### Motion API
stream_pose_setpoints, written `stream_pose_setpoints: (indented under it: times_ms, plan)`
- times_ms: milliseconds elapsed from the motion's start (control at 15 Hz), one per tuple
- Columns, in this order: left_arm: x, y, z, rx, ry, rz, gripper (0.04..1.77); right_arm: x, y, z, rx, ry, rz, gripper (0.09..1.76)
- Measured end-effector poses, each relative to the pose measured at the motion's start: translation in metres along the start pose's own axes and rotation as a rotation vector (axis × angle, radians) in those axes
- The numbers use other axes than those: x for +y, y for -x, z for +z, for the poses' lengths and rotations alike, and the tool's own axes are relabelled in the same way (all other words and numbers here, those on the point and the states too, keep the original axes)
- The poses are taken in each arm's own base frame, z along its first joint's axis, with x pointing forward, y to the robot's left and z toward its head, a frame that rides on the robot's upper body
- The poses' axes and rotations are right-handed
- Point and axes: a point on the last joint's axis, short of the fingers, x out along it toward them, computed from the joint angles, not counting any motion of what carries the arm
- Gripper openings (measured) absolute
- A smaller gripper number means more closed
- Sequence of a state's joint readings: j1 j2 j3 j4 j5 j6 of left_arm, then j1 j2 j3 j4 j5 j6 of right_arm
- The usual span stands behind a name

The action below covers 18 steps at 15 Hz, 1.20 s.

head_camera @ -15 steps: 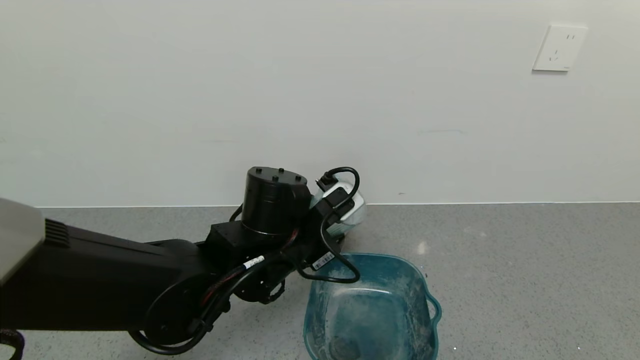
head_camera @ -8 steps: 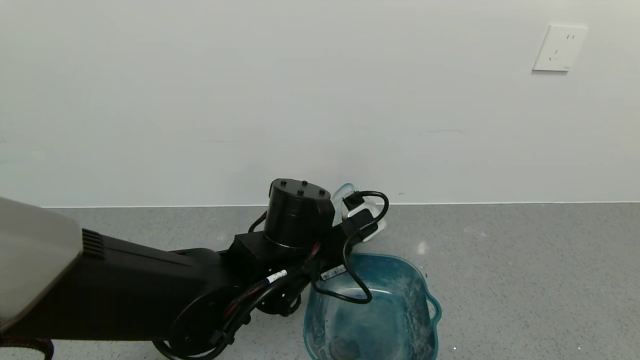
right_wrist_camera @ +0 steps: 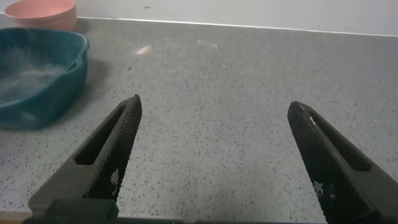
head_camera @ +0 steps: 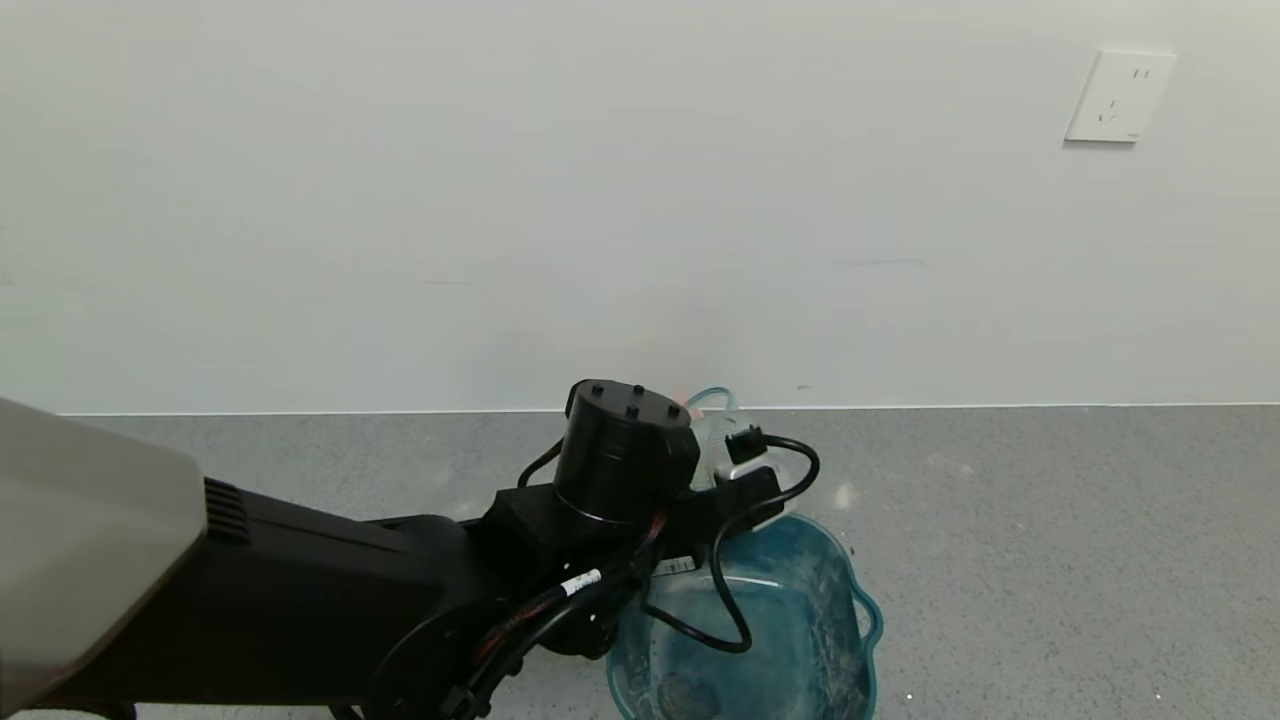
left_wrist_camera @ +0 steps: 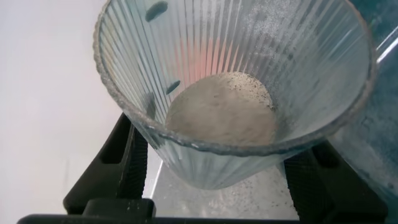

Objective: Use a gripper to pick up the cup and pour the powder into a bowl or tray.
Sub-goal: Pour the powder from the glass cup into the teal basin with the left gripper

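Note:
My left gripper [head_camera: 715, 452] is shut on the cup [head_camera: 706, 416], a clear ribbed glass, and holds it in the air at the far rim of the teal basin [head_camera: 835, 600]. My black wrist hides most of the cup in the head view. In the left wrist view the cup [left_wrist_camera: 186, 37] fills the picture between my two black fingers [left_wrist_camera: 127, 168], with a round mound of pale beige powder [left_wrist_camera: 221, 112] on its bottom. The basin's edge [left_wrist_camera: 382, 124] shows beside it. My right gripper [right_wrist_camera: 214, 106] is open and empty above the grey counter, apart from the basin [right_wrist_camera: 37, 74].
A small pink bowl [right_wrist_camera: 40, 12] stands behind the basin by the wall. The grey speckled counter [head_camera: 1050, 520] stretches to the right. A white wall with a socket [head_camera: 1118, 95] closes off the back.
My left arm has moved to the right and a little lower with the cup in it, nearer over the basin's far rim. The basin has not moved.

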<state>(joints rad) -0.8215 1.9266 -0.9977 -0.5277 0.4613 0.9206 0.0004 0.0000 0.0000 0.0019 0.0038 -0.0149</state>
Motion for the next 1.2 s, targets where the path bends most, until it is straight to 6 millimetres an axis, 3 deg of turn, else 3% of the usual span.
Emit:
stream_pose_setpoints:
  times_ms: [533,1200]
  plan:
    - [-0.0075,0.0033,-0.0019,0.067,-0.263,0.023,1.26,0.0000,0.0000,0.0000,0.000,0.000,0.000,1.71]
    - [-0.0077,0.0071,-0.0057,0.109,-0.384,0.040,1.26,0.0000,0.0000,0.0000,0.000,0.000,0.000,1.71]
